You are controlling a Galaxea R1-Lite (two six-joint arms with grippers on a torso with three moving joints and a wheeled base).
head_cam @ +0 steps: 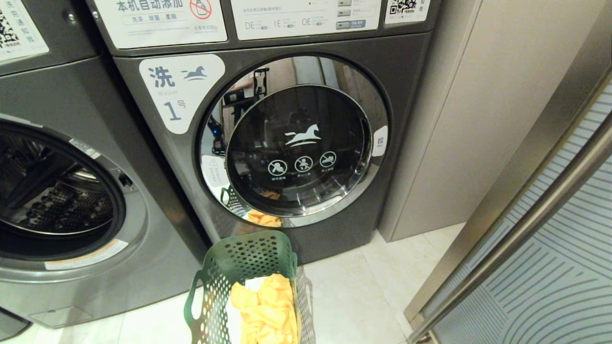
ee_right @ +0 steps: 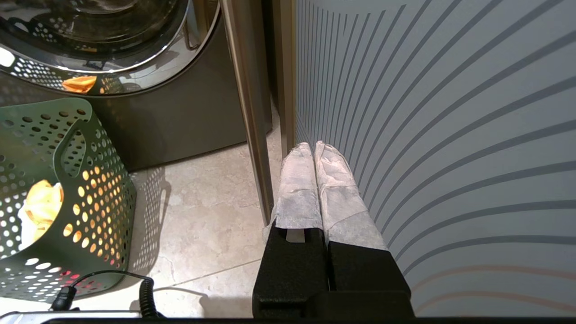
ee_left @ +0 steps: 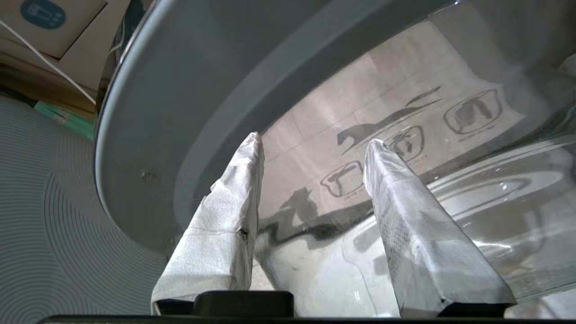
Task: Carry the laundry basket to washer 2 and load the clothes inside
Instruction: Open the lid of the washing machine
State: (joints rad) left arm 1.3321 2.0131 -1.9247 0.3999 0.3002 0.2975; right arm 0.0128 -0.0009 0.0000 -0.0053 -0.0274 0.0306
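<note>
The basket (head_cam: 248, 282) sits on the tiled floor (head_cam: 354, 296), right in front of the washer marked 1 (head_cam: 267, 143), whose round door (head_cam: 299, 148) is closed. Yellow cloth (head_cam: 267, 306) fills the basket, with a bit of white beside it, and the chrome door ring mirrors both.

Off to the left stands a second washer (head_cam: 62, 200), door swung open, drum (head_cam: 52, 200) bare to the camera. Its number is not visible here.

The left gripper (ee_left: 312, 141) is out of the head view; its wrist camera shows the 2 wrapped fingers (ee_left: 225, 211) standing apart with nothing between them, pointing at the inner side of an open glass door (ee_left: 405, 117).

The right gripper (ee_right: 313, 146) hangs low beside the striped panel (ee_right: 450, 135), fingers pressed together and empty, well apart from the basket.
</note>
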